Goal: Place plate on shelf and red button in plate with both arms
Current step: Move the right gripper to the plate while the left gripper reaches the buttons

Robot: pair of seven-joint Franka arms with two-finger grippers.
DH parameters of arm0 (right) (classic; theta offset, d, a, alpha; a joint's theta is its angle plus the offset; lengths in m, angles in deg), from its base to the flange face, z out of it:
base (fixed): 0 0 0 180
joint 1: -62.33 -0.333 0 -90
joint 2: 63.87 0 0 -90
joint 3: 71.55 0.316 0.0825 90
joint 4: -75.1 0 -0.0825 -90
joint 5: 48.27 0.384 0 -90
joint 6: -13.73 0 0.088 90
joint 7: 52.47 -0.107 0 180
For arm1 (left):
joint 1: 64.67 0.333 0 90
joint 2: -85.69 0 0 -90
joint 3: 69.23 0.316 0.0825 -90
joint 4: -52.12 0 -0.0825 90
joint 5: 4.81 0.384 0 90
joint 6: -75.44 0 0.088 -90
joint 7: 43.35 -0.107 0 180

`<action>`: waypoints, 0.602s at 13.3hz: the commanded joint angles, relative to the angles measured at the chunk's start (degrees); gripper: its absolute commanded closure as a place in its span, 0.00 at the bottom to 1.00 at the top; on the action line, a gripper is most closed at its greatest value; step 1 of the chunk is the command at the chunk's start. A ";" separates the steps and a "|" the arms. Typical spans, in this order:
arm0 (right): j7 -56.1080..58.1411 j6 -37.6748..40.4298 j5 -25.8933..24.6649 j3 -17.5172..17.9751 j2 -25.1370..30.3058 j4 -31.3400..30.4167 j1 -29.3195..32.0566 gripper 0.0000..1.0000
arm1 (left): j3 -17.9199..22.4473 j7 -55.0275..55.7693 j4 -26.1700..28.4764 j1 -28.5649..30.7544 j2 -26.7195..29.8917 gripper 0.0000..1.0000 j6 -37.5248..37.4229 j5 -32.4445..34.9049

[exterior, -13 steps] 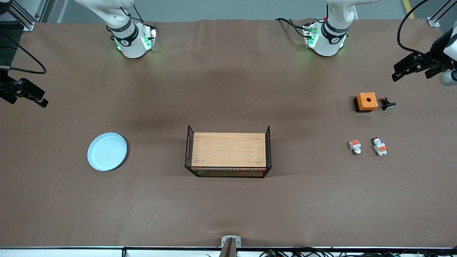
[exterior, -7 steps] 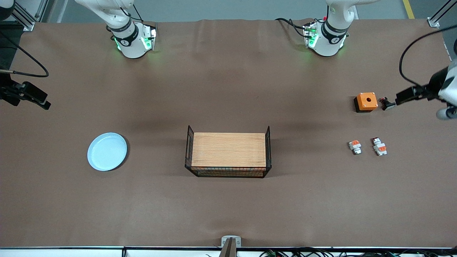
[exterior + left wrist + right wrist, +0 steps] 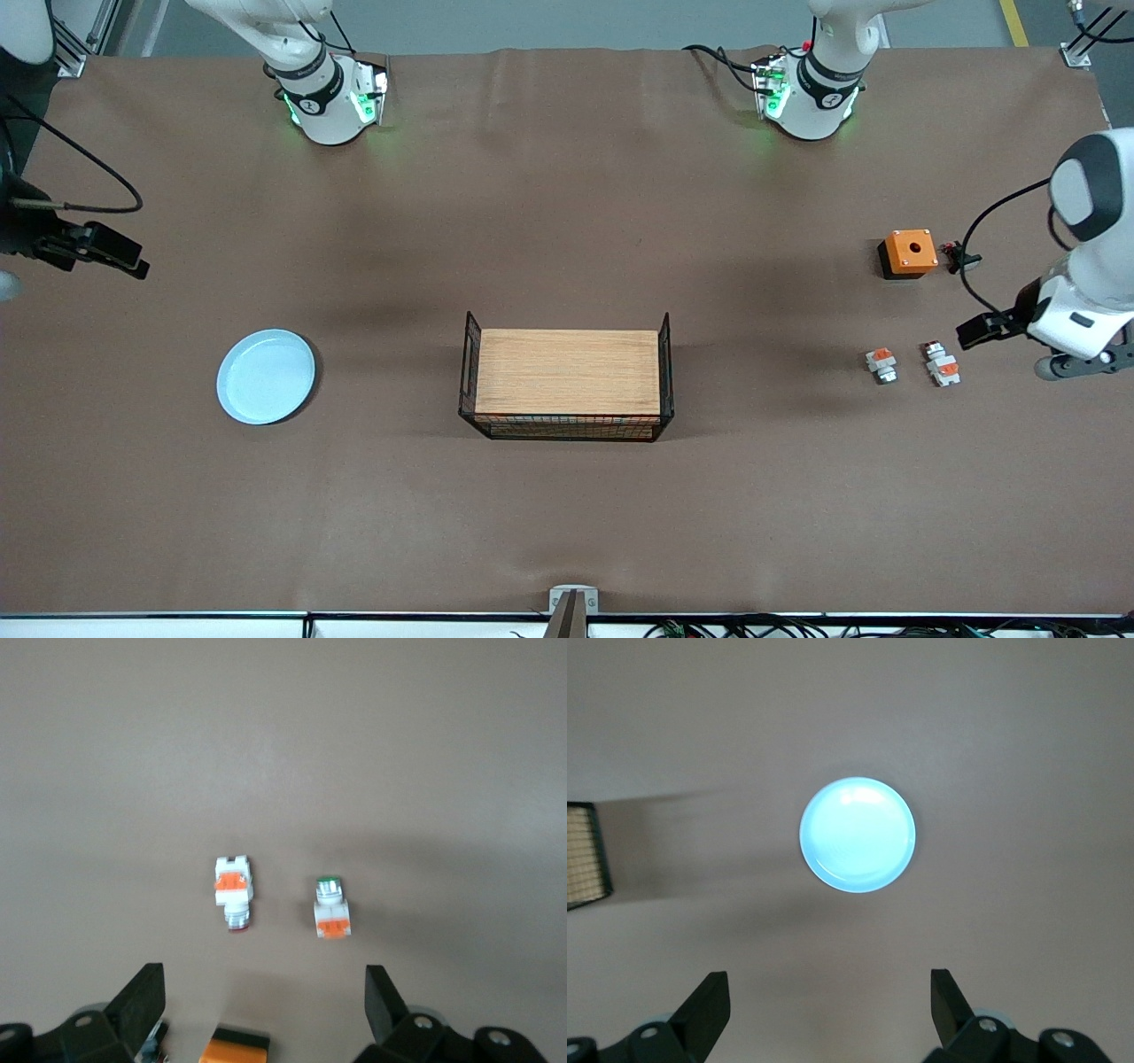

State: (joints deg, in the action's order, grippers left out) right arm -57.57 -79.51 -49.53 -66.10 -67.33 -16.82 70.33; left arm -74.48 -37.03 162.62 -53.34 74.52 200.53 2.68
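The brown table (image 3: 567, 514) carries one wire basket (image 3: 566, 377) with a wooden board in it, at the middle. One pale blue plate (image 3: 266, 376) lies flat toward the right arm's end of the table, level with the basket. The right gripper (image 3: 830, 1014) hangs in the air over that end near the table's edge, farther from the front camera than the plate; its fingers (image 3: 709, 1005) are spread wide, hold nothing, and in the right wrist view the plate sits between them, well apart.

Toward the left arm's end there is one orange square box with a hole (image 3: 909, 252), with one small dark part (image 3: 963, 259) just beside it. Nearer the front camera lie two white-and-orange pieces, side by side but apart: the red button (image 3: 942, 363), the longer one, closest to the table's end edge, and the stubbier piece (image 3: 881, 363). The left gripper (image 3: 266, 1014) hovers over that end edge just beside the red button, fingers (image 3: 385, 1001) spread wide, empty and touching nothing.
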 commanded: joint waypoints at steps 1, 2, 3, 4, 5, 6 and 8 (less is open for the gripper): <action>0.79 0.27 -6.09 0.61 -5.67 1.22 0.70 0.00 | -0.11 -0.61 5.51 2.37 -2.26 0.01 10.14 0.86; 0.79 -0.78 -6.82 0.61 -7.69 1.31 1.13 0.00 | -0.11 -0.61 6.91 3.77 -4.19 0.01 14.44 0.86; 0.88 -2.80 -6.91 0.52 -9.54 1.05 2.00 0.00 | -0.11 -0.61 8.49 4.91 -6.04 0.00 19.09 0.86; 0.88 -4.21 -6.91 0.52 -11.38 0.69 3.14 0.00 | -0.11 -0.70 9.12 5.27 -8.24 0.01 21.83 1.38; 0.96 -6.40 -6.91 0.52 -13.66 0.60 4.20 0.00 | -0.11 -0.70 9.30 5.36 -9.82 0.00 23.17 1.64; 1.05 -8.94 -6.91 0.61 -15.86 0.52 5.17 0.00 | -0.03 -0.70 9.21 5.97 -11.23 0.01 23.79 1.65; 5.77 -13.78 -6.74 0.61 -19.99 0.52 6.75 0.00 | -0.11 -0.70 9.21 7.73 -14.22 0.01 27.03 1.73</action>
State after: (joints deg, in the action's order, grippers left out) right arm -55.19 -90.51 -55.36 -66.43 -83.77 -17.48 75.05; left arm -74.34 -37.37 171.87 -47.12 62.03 224.90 3.02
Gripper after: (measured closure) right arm 0.000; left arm 0.000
